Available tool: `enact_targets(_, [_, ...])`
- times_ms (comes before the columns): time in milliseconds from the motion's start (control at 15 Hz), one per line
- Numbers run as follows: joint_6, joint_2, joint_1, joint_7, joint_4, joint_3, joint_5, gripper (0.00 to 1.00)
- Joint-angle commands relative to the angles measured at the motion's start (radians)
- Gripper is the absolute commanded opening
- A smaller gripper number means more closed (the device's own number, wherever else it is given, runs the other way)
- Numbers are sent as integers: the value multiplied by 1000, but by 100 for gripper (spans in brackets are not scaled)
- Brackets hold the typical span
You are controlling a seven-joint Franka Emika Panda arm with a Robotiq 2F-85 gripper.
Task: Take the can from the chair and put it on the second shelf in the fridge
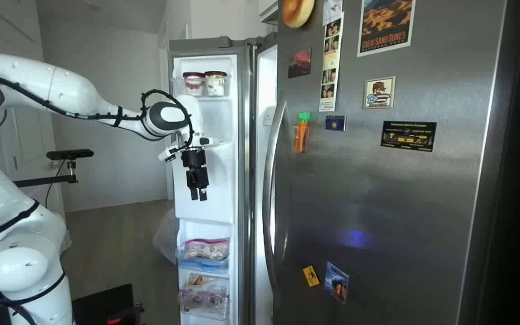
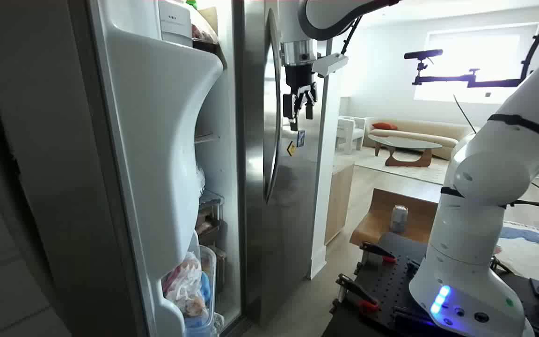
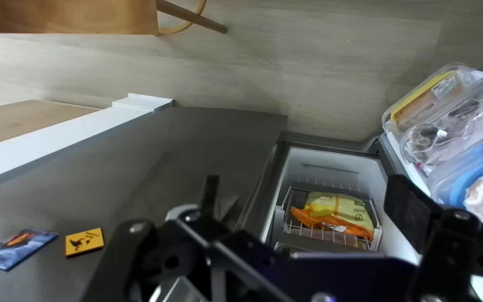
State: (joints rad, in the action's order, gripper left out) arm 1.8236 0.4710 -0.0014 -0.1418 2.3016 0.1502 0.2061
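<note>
Panda arm (image 1: pixel 72 88) reaches toward open fridge (image 1: pixel 400 194), fingers (image 3: pixel 409 209) pointing down, spread apart; can (image 2: pixel 399 218) stands upright on wooden chair (image 2: pixel 420 216).

The fridge (image 1: pixel 377 194) was of brushed metal with a soft shine, and its handle (image 1: pixel 267 198), also metallic, was smoother and more glossy. The inner door panel (image 2: pixel 152 140) looked to be of smooth plastic, and a door bin (image 3: pixel 442 181) of clear plastic. The can (image 2: pixel 399 217) had the look of metal. The chair (image 2: pixel 417 215) seemed made of smooth wood. The arm (image 1: pixel 70 92) had a smooth, slightly glossy shell; the gripper (image 1: pixel 198 195) was rather matt. The floor (image 3: pixel 333 75) showed a matt wood grain.
</note>
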Motion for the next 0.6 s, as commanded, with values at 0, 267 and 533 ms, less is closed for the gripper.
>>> enact_targets(0, [-4, -2, 16, -6, -3, -13, 6, 100])
enact_targets(267, [-4, -2, 16, -6, -3, -13, 6, 100])
enact_targets(533, [1, -26, 3, -76, -48, -18, -27, 100])
